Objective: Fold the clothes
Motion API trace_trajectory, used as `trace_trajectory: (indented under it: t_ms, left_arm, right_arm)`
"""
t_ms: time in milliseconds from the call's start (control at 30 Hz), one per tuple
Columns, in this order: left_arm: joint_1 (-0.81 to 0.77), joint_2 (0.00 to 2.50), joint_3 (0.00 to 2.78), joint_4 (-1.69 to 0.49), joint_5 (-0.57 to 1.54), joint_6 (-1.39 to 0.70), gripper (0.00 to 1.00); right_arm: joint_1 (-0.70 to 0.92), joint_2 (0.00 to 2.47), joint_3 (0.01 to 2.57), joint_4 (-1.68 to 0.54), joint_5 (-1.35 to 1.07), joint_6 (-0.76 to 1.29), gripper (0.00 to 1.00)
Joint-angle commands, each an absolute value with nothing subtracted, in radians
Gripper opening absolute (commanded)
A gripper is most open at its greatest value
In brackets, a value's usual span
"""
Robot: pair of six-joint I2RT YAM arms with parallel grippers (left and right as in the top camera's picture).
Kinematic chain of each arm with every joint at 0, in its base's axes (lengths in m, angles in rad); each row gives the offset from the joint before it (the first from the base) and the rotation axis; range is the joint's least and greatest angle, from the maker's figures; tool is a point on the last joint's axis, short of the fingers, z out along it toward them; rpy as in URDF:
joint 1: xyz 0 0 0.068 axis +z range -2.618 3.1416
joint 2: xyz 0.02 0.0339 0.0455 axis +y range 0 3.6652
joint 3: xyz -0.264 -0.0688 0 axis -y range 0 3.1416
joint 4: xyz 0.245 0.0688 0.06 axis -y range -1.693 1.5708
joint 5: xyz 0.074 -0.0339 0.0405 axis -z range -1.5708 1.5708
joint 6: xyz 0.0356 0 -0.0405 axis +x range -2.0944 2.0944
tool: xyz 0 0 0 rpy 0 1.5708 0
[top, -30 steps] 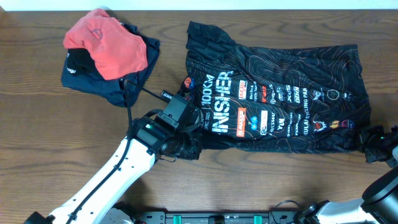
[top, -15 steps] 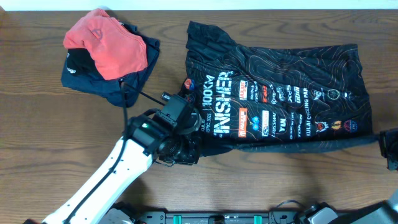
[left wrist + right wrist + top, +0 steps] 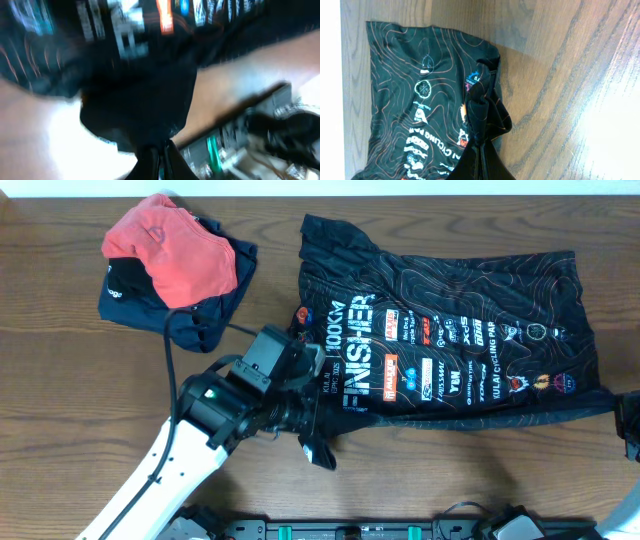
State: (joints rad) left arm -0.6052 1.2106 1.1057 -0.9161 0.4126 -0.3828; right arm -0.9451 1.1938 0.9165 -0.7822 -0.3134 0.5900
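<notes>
Fabric pinched in both claws: left claw (image 3: 160,150) closed tight on a bunched near corner of the black jersey (image 3: 450,350), right claw (image 3: 481,155) likewise closed on the opposite near corner, with cloth gathered into a ridge just ahead of its tips. Outward from there, near hem drawn into a taut line between the two grips, apparently lifted off the desk (image 3: 60,400) judging by the shadow beneath, and the rest of the jersey spread flat beyond it toward the far edge. Long axis running left to right, parallel to that hem line; big white lettering at the left claw's end, small logos toward the right claw's. Likely next: open the left claw and let go of its corner, leaving the jersey unfolded. Overhead alone gives the whole outline, the span between the grips, and the coral-red garment (image 3: 170,250) piled on the navy garment (image 3: 150,310), well apart at far left, but cuts the right claw off at the frame edge. Right wrist view gives that pinch plainly; left wrist view is blurred, with dark cloth hanging from shut tips.
</notes>
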Motion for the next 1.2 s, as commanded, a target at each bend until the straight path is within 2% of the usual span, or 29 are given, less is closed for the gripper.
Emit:
trace_trajectory:
  t_ms: [0, 300, 367, 433, 500, 633, 767, 933, 1167]
  left_arm:
    - [-0.606, 1.245, 1.12, -0.834, 0.299, -0.321, 0.06]
    - [-0.605, 1.432, 1.119, -0.535, 0.157, -0.145, 0.07]
    - [-0.604, 1.473, 1.119, -0.508, 0.094, -0.146, 0.24]
    - [-0.593, 1.5, 1.119, -0.517, 0.067, -0.146, 0.49]
    - [-0.577, 1.506, 1.12, -0.562, 0.067, -0.155, 0.59]
    - [-0.537, 1.497, 1.12, -0.694, 0.077, -0.196, 0.66]
    - [-0.525, 1.5, 1.11, -0.736, 0.194, -0.194, 0.67]
    - [-0.536, 1.544, 1.081, -0.712, 0.201, -0.149, 0.67]
    - [-0.563, 1.695, 1.081, -0.686, 0.203, -0.123, 0.61]
  right_arm:
    - [-0.92, 1.222, 0.93, -0.759, -0.283, 0.614, 0.01]
    - [-0.822, 1.38, 0.929, -0.628, -0.259, 0.644, 0.01]
    - [-0.812, 1.415, 0.929, -0.611, -0.259, 0.643, 0.01]
    - [-0.81, 1.441, 0.929, -0.606, -0.258, 0.643, 0.01]
    - [-0.813, 1.456, 0.929, -0.606, -0.257, 0.642, 0.01]
    - [-0.817, 1.459, 0.929, -0.601, -0.239, 0.642, 0.01]
    - [-0.817, 1.459, 0.929, -0.593, -0.239, 0.642, 0.01]
    - [-0.817, 1.459, 0.929, -0.595, -0.24, 0.642, 0.01]
    - [-0.817, 1.459, 0.929, -0.598, -0.239, 0.642, 0.02]
